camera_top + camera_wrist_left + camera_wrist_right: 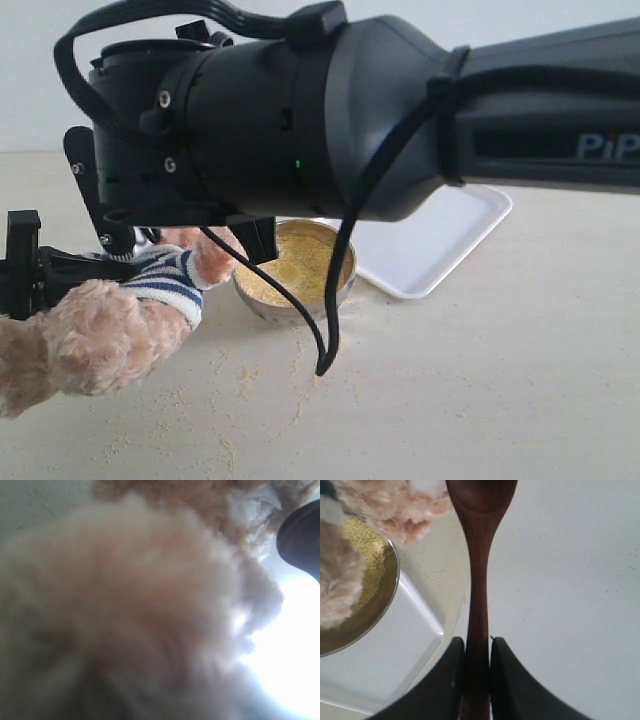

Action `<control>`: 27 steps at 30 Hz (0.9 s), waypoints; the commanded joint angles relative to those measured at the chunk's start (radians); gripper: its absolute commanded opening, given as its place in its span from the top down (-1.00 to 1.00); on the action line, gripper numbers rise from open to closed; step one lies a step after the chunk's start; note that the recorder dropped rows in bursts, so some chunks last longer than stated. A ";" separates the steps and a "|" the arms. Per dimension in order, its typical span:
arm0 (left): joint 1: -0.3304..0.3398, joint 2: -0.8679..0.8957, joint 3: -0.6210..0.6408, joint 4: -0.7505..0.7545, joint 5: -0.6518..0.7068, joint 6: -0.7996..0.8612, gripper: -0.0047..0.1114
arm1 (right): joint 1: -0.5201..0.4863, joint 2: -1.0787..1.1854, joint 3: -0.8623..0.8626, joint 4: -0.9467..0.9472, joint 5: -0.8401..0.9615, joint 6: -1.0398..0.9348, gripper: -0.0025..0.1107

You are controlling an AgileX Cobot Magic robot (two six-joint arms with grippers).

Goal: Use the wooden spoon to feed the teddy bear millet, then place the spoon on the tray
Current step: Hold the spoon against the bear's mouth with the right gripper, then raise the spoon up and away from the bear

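R gripper (477, 644) pinches spoon (478, 595) at handle end, head by bear (395, 507) muzzle. L gripper (90, 268) in fur, grip unclear. Risk: thin handle pivots in jaws, millet (295, 262) spills.

Front right of the table (520, 390): bare, open from front and side. Front strip passable, only scattered millet (240, 385) on it.

Centre: the steel bowl (262, 303) is hemmed in. The teddy bear (90, 335) crowds its left rim, the tray (440, 240) sits just behind to the right, and a cable (330, 345) loop hangs across its front.

Overhead: the bulk of the right arm (400, 110) covers bowl and bear, blocking the way down.

The wooden spoon (477, 580), clamped in the right gripper (477, 647), juts out close to the bear's fur.

Left wrist view: fur fills it.
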 commanded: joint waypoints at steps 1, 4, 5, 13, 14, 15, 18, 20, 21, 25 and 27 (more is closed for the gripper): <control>0.001 0.002 -0.009 -0.011 0.029 -0.004 0.83 | -0.014 -0.012 0.001 -0.008 -0.006 0.028 0.96; 0.001 0.002 -0.009 -0.011 0.029 -0.004 0.83 | -0.038 -0.012 0.001 0.004 -0.017 0.049 0.96; 0.001 0.002 -0.009 -0.011 0.029 -0.004 0.83 | -0.045 -0.012 -0.001 0.017 -0.019 0.050 0.96; 0.001 0.002 -0.009 -0.011 0.027 -0.004 0.83 | -0.158 -0.060 -0.022 0.285 -0.120 0.046 0.96; 0.001 0.002 -0.009 -0.011 0.027 -0.004 0.83 | -0.173 -0.072 -0.022 0.312 -0.128 0.046 0.96; 0.001 0.002 -0.009 -0.011 0.024 -0.004 0.83 | -0.187 -0.080 -0.022 0.336 -0.134 0.038 0.96; 0.001 0.002 -0.009 -0.011 0.024 0.000 0.83 | -0.219 -0.111 -0.022 0.369 -0.136 0.033 0.96; 0.001 0.002 -0.009 -0.011 0.024 0.003 0.83 | -0.240 -0.138 -0.022 0.399 -0.141 0.033 0.96; 0.001 0.002 -0.009 -0.011 0.024 0.003 0.83 | -0.250 -0.146 -0.022 0.418 -0.143 0.033 0.96; 0.001 0.002 -0.009 -0.011 0.024 0.003 0.83 | -0.308 -0.195 -0.022 0.555 -0.147 0.007 0.96; 0.001 0.002 -0.009 -0.011 0.022 0.007 0.83 | -0.340 -0.211 -0.022 0.622 -0.147 -0.006 0.96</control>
